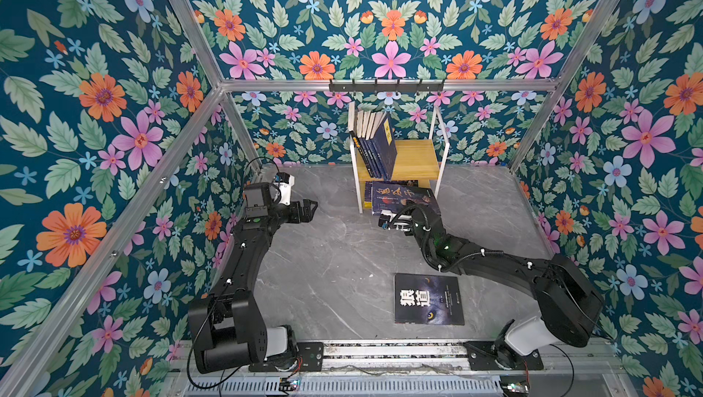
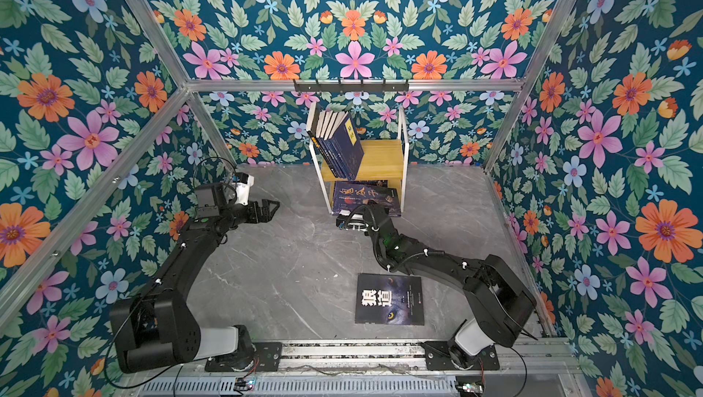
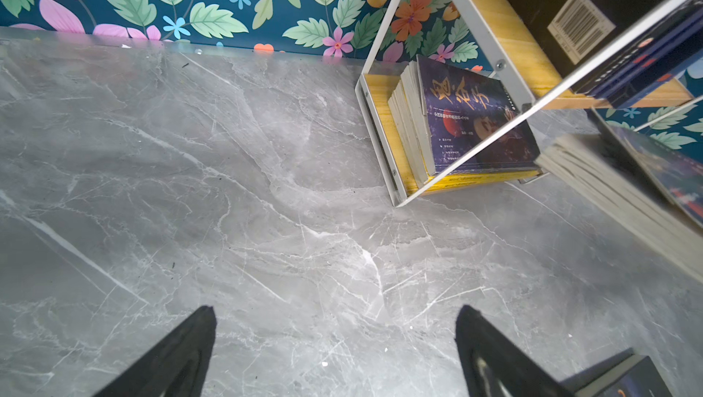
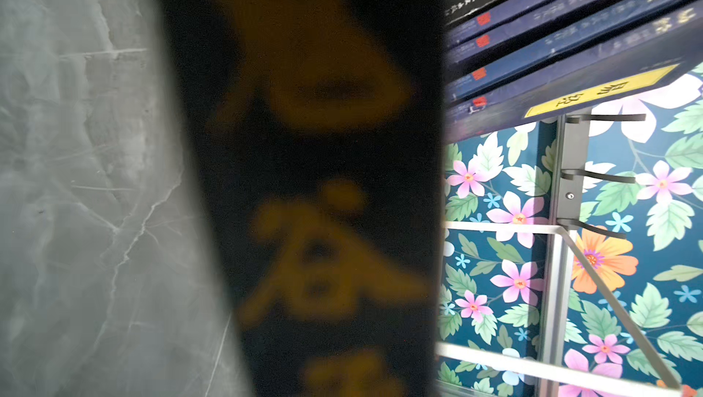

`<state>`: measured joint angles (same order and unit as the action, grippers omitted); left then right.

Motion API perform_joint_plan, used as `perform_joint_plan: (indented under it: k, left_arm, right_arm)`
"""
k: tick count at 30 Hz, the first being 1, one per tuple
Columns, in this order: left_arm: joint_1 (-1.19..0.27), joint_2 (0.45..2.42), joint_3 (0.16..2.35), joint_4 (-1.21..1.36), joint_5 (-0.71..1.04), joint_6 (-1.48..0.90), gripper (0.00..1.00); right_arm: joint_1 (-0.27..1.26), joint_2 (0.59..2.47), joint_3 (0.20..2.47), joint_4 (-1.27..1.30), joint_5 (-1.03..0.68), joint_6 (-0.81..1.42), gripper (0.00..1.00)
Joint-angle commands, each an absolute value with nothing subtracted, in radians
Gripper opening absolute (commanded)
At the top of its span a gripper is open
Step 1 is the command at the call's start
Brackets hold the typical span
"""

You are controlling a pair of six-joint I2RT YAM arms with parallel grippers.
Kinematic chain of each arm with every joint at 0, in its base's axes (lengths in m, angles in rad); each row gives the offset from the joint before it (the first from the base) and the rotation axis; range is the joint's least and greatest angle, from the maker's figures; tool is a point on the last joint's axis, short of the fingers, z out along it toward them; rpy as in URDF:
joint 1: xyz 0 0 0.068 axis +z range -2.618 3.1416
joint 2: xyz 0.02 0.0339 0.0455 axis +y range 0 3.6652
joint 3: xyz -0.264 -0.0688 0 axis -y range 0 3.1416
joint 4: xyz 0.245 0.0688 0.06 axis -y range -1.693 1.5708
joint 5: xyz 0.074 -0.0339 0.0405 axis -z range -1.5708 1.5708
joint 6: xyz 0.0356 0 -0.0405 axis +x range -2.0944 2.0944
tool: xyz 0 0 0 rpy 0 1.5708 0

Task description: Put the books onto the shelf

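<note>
Right fingers, hidden beneath my wrist, clamp the gold-lettered book [image 1: 395, 194] at the shelf's [image 1: 418, 157] lower tier, apparently to slide it in flat; my left fingers [image 3: 178, 353] stand apart and empty beside the shelf; wolf-eye book [image 1: 429, 299] lies before it.

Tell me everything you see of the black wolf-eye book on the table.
The wolf-eye book is a thin, closed paperback with a dark cover, large white characters and a yellow eye near the middle of one edge. It lies flat, cover up, on the grey marbled table near its front edge, far from the shelf. Only the table touches it.
</note>
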<state>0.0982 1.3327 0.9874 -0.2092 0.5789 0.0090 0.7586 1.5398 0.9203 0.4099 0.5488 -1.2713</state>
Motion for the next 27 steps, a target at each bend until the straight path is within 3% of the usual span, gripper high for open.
perform_joint_plan:
  k: [1,12,27]
  left_arm:
    - [0.100,1.324,0.989,-0.201,0.611,0.003,1.00]
    - [0.093,1.299,0.985,-0.199,0.626,-0.007,1.00]
    - [0.090,1.306,0.982,-0.193,0.627,-0.010,1.00]
  right_arm:
    - [0.738,1.560,0.959,0.495,0.536,-1.315,0.00]
    - [0.690,1.650,1.077,0.509,0.479,-1.335,0.00]
    - [0.639,1.939,1.243,0.580,0.455,-1.327,0.00]
